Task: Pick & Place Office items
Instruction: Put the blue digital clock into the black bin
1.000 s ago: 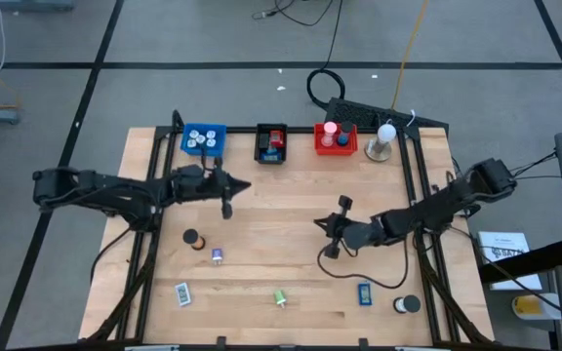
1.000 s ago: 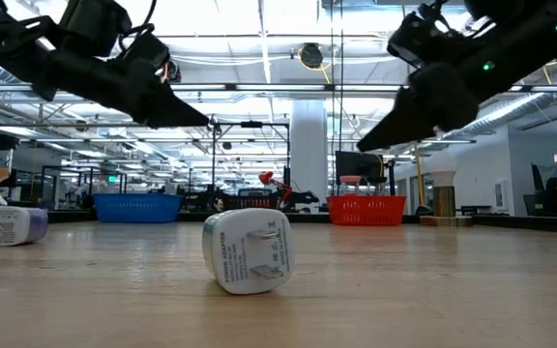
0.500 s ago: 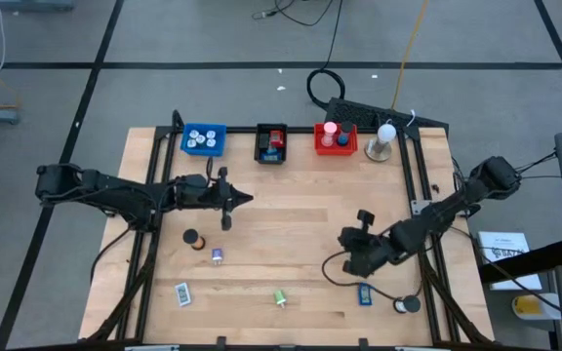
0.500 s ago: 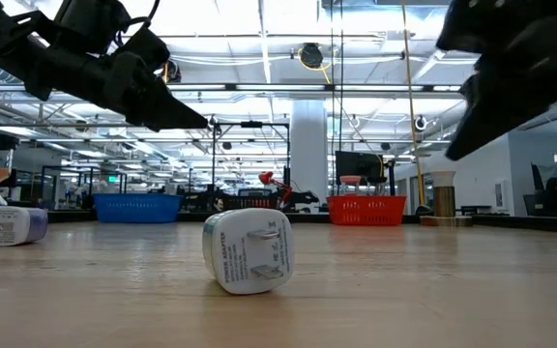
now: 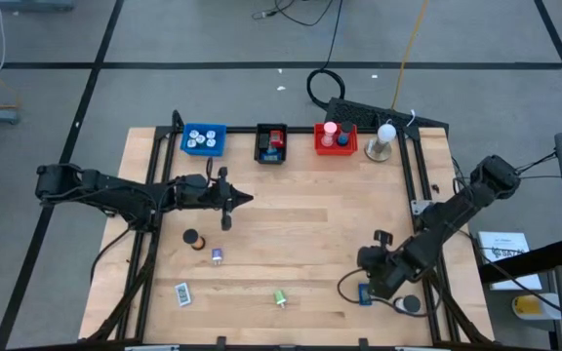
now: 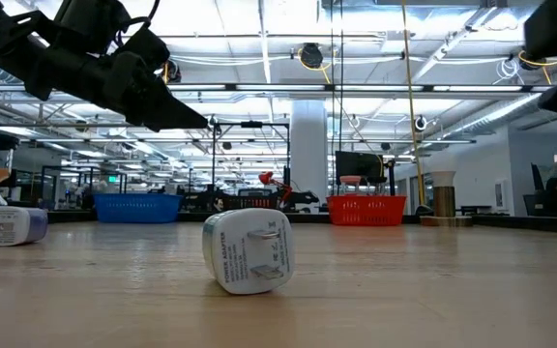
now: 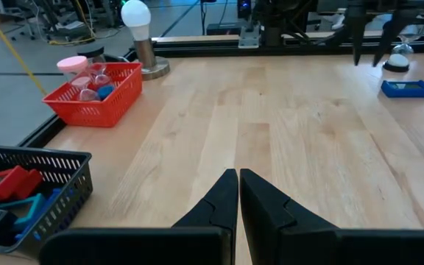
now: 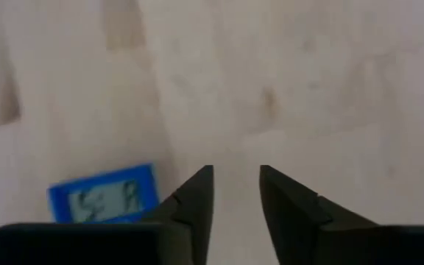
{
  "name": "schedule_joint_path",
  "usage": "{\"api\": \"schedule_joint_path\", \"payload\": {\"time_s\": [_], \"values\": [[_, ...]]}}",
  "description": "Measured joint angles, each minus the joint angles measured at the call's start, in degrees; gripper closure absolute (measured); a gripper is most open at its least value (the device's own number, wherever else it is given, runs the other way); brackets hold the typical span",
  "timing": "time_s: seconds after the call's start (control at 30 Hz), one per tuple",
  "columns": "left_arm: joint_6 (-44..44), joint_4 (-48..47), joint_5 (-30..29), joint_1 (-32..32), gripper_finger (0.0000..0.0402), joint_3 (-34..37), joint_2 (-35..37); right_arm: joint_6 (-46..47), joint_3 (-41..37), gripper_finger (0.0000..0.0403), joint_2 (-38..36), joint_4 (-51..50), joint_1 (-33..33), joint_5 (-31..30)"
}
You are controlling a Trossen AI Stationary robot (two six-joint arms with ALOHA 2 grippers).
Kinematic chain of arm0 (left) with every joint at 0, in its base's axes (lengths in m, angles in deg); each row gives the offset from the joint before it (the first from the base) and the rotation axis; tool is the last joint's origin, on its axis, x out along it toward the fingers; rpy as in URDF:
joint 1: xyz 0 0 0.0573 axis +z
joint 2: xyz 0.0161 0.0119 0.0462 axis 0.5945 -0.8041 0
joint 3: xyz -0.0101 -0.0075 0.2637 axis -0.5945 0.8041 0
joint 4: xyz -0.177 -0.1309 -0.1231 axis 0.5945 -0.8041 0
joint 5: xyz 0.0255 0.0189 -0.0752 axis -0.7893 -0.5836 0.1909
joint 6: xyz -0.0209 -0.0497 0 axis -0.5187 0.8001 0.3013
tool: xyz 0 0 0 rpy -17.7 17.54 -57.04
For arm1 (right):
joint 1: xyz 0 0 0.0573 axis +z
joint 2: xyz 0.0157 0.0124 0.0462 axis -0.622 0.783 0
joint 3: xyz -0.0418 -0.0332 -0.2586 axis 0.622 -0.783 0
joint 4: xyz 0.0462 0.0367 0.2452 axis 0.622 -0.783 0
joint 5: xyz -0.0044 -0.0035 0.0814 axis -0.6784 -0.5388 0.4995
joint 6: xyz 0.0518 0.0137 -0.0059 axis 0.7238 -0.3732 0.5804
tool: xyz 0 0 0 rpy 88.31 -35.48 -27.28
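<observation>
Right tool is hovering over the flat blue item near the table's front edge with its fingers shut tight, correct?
Not quite. The right tool is over the flat blue item, but its fingers are parted, not shut tight; the right wrist view shows the gap.

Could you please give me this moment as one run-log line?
right gripper: jaws open, above table beside blue card | left gripper: shut, empty, hovering mid-table | blue card: on table, not held

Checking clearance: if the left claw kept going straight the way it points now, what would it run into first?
Probably nothing soon. The left claw, shut, points across bare wooden table. The red basket lies off to one side, the blue item to the other. The far edge frame would come first, though depth is uncertain.
</observation>
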Motion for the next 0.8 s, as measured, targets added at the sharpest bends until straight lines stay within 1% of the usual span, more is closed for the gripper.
{"api": "schedule_joint_path", "payload": {"time_s": [0.1,0.2,0.3,0.5,0.57,0.8], "values": [[0.00,0.00,-0.01,0.00,0.0378,-0.02,0.00,-0.46,0.00,0.0269,0.00,2.01,1.32,2.47],[0.01,0.00,-0.01,0.00,0.0378,-0.02,0.00,-2.48,-0.64,0.0259,0.00,6.63,2.16,4.76],[0.01,0.00,-0.01,0.00,0.0378,-0.02,0.00,-4.09,-1.99,0.0259,-0.01,11.13,2.31,5.08],[0.01,0.00,-0.01,0.00,0.0378,-0.02,0.00,-4.28,-5.07,0.0268,0.02,12.92,2.22,5.10],[0.00,0.00,-0.01,0.00,0.0378,-0.02,0.00,-4.37,-5.31,0.0268,0.01,13.69,2.22,5.97],[-0.01,0.00,-0.01,0.00,0.0378,-0.02,0.00,-5.72,-7.96,0.0268,0.02,20.49,2.18,7.92]]}}
